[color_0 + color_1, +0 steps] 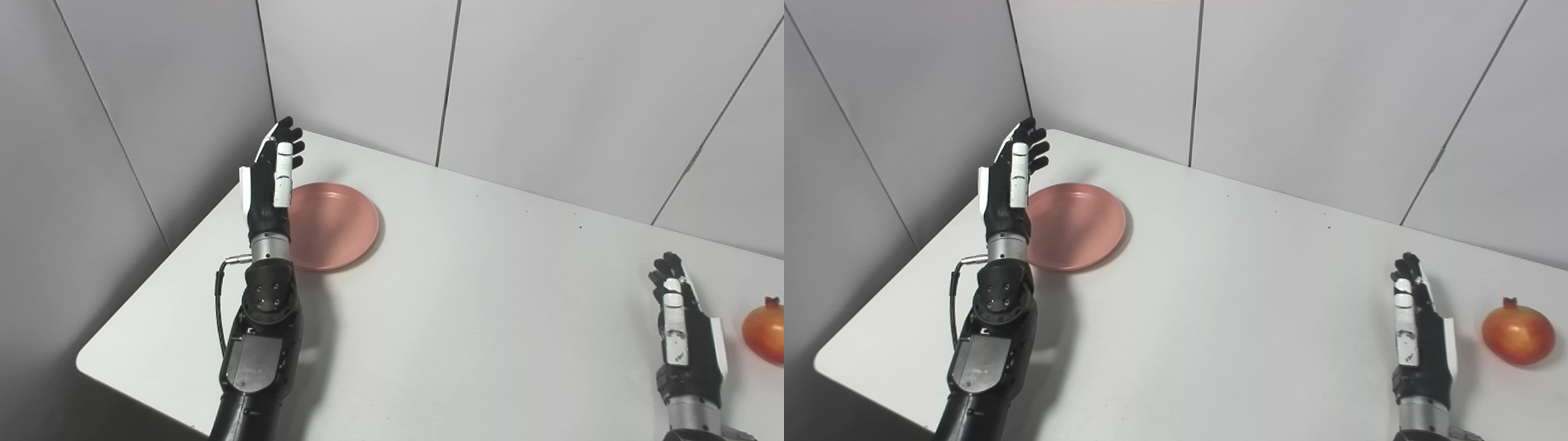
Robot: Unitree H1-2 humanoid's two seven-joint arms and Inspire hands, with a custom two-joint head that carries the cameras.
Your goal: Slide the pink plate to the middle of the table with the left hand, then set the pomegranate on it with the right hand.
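Standing near the far left corner of the white table (1225, 294), the pink plate (1078, 226) lies flat and holds nothing. Its left edge is covered by the left hand (1009, 177), so that part of the rim cannot be seen. This hand is raised edge-on with the fingers stretched out and a little apart, and it grips nothing. Whether it touches the plate rim or only hangs in front of it, I cannot tell from either view. The black forearm below it comes up from the bottom edge and hides a strip of the table.

The right hand (1421, 334) is low at the right side, also with straight fingers, slightly spread, and it holds nothing. Its wrist is cut off by the bottom edge of both views. I cannot tell if it rests on the table or floats just above it.

The pomegranate (1518, 334) sits on the table just beside the right hand, on its outer side, apart from it. In the right eye view it is whole, with its small crown pointing up; in the left eye view the picture border cuts it, so only about half shows. Plate and pomegranate are well apart, with bare table between them.
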